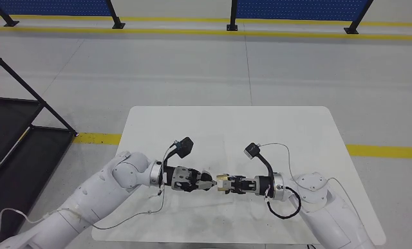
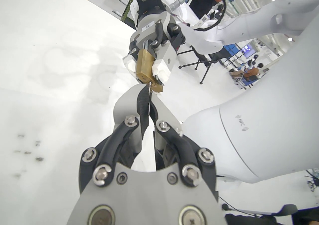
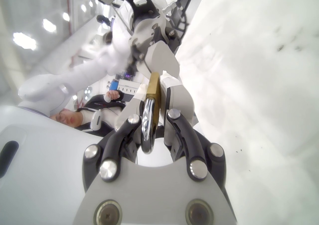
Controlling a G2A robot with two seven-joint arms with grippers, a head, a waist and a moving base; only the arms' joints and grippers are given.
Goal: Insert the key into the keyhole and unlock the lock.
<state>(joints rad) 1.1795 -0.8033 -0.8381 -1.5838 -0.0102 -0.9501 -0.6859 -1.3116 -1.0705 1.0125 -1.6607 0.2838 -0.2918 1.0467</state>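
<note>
White table [image 1: 193, 130], rounded corners

**Nose to nose, room beyond**

The left gripper [image 1: 211, 183], pinching the key [image 2: 149, 85], is blocking 9 o'clock of the lock [image 1: 223, 182]. The right gripper [image 1: 230, 184], clamping that lock, is blocking 3 o'clock. Two wrist cameras [image 1: 183, 146] are standing at 11 and 1 o'clock. Bare table [image 1: 290, 130] is offering passage toward 12 o'clock.

Brass padlock [image 2: 144, 65] (steel shackle [image 3: 147, 121]) held aloft, thin key [image 2: 149, 85] tip at its bottom face.

White arms [image 1: 109, 184], probably steel screws [image 2: 101, 174]
</note>
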